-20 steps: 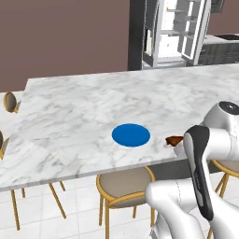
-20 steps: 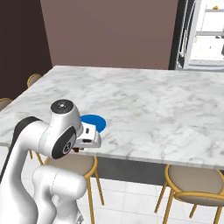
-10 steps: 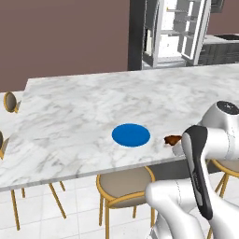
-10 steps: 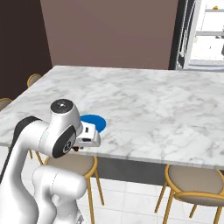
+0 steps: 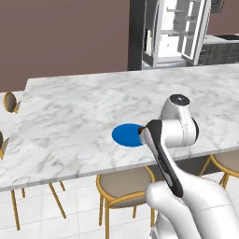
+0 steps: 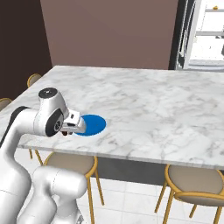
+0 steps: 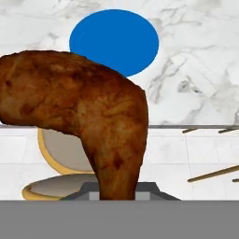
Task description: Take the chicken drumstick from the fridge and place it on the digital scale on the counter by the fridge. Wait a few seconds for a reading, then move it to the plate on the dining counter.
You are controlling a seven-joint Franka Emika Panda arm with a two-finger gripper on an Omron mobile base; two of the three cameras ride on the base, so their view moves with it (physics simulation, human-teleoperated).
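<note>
One chicken drumstick (image 7: 88, 116) is held clamped in the gripper (image 6: 73, 127), at 6 o'clock of the plate (image 7: 114, 41), over the dining counter (image 6: 144, 105) edge.

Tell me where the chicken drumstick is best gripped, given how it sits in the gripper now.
Grip the chicken drumstick at its narrow bone end, from below as the hand view shows it. That end tapers down between the shut gripper, slim enough for the jaws, while the thick meaty end bulges away toward the blue plate, too broad to pinch.
</note>
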